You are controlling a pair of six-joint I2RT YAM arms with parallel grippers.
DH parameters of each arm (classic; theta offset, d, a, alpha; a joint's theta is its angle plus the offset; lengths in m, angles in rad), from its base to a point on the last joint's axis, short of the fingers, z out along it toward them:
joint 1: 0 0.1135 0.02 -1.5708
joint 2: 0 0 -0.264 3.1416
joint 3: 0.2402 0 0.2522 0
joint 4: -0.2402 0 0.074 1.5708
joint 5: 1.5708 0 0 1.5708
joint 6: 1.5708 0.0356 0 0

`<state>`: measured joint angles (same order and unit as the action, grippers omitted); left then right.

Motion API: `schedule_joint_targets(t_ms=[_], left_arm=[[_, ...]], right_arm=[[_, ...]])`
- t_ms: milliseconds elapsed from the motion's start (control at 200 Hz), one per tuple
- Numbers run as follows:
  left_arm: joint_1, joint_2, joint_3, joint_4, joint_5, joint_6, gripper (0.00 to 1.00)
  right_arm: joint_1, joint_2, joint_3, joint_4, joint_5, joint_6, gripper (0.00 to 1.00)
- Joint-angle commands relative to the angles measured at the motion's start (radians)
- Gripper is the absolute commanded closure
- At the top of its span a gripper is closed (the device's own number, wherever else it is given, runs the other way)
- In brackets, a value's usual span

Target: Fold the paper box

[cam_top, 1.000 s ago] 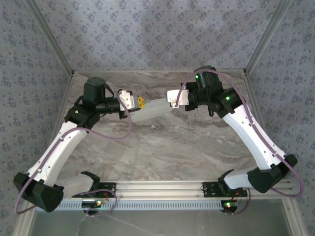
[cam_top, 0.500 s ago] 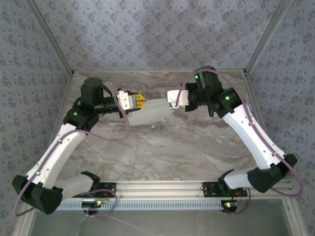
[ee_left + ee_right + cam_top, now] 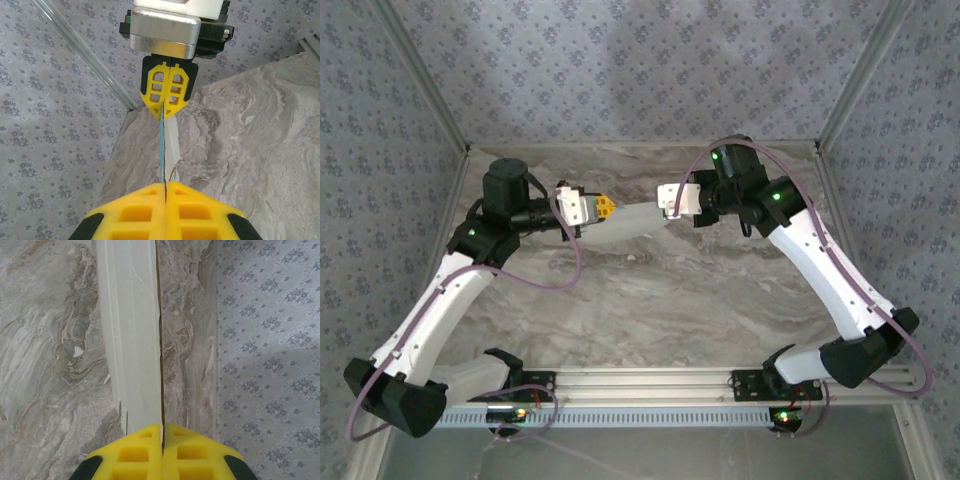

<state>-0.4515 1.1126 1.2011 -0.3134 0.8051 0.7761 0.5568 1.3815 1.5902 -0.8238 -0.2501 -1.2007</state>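
pale cardboard item: the paper box (image 3: 632, 222), a long narrow piece, spans between the two grippers over the far half of the marble table (image 3: 650, 300), about midway between its left and right edges. seen edge-on from the left wrist, it is a thin strip, light blue on one face and pale on the other. it is held clear of the surface.

left gripper (image 3: 165, 186): yellow fingers (image 3: 130, 215) pressed together on the box's left end, with nothing but the sheet between them.

right gripper (image 3: 162, 429): closed the same way on the opposite end. from its wrist, the pale face runs straight away from the fingertips, with a dark line down its right side.

the grippers face each other, close together.

surround: grey-blue patterned walls (image 3: 620, 70) behind the table's far edge.
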Motion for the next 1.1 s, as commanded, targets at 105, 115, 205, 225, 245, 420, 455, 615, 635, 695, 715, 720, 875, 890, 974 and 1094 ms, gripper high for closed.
schedule_joint_targets(t_ms=[105, 115, 205, 225, 245, 420, 455, 615, 635, 695, 715, 720, 875, 890, 974, 1094], left_arm=[[-0.003, -0.018, 0.001, 0.024, 0.057, -0.011, 1.00], [-0.003, -0.017, 0.001, 0.027, 0.058, -0.015, 1.00], [-0.003, -0.014, -0.001, 0.057, 0.053, -0.033, 1.00], [-0.003, -0.013, -0.004, 0.068, 0.051, -0.038, 1.00], [-0.003, -0.013, -0.006, 0.076, 0.049, -0.045, 1.00], [-0.013, -0.005, -0.008, 0.095, 0.049, -0.058, 1.00], [-0.017, -0.004, -0.005, 0.087, 0.046, -0.049, 1.00], [-0.041, 0.001, 0.000, 0.065, 0.026, -0.027, 1.00], [-0.043, 0.003, 0.001, 0.061, 0.025, -0.026, 1.00], [-0.054, 0.006, 0.001, 0.054, 0.015, -0.017, 1.00], [-0.055, 0.007, 0.002, 0.052, 0.013, -0.014, 1.00], [-0.057, 0.007, 0.002, 0.051, 0.013, -0.014, 1.00], [-0.064, 0.007, 0.000, 0.033, -0.010, 0.007, 1.00], [-0.062, 0.007, 0.000, 0.034, -0.011, 0.008, 1.00], [-0.064, 0.003, -0.006, 0.042, -0.023, 0.007, 1.00], [-0.063, 0.004, -0.012, 0.054, -0.034, -0.001, 1.00]], right_arm=[[0.001, 0.002, 0.021, -0.027, 0.002, 0.022, 0.99], [0.002, 0.002, 0.022, -0.026, 0.000, 0.024, 0.96], [0.008, 0.000, 0.017, -0.017, -0.016, 0.035, 0.73], [0.011, 0.000, 0.017, -0.017, -0.021, 0.037, 0.70], [0.015, 0.001, 0.017, -0.018, -0.025, 0.041, 0.67], [0.085, 0.039, 0.031, -0.008, 0.002, 0.046, 0.59], [0.101, 0.051, 0.036, -0.008, 0.019, 0.037, 0.59], [0.153, 0.118, 0.107, -0.030, 0.036, 0.035, 0.60], [0.160, 0.125, 0.116, -0.029, 0.035, 0.037, 0.59], [0.174, 0.141, 0.139, -0.025, 0.032, 0.049, 0.59], [0.177, 0.146, 0.146, -0.025, 0.029, 0.052, 0.59], [0.178, 0.147, 0.147, -0.027, 0.028, 0.052, 0.59], [0.193, 0.156, 0.190, -0.038, -0.018, 0.095, 0.59], [0.193, 0.154, 0.195, -0.040, -0.027, 0.099, 0.60], [0.193, 0.145, 0.201, -0.042, -0.069, 0.123, 0.67], [0.193, 0.137, 0.201, -0.050, -0.100, 0.140, 0.79]])
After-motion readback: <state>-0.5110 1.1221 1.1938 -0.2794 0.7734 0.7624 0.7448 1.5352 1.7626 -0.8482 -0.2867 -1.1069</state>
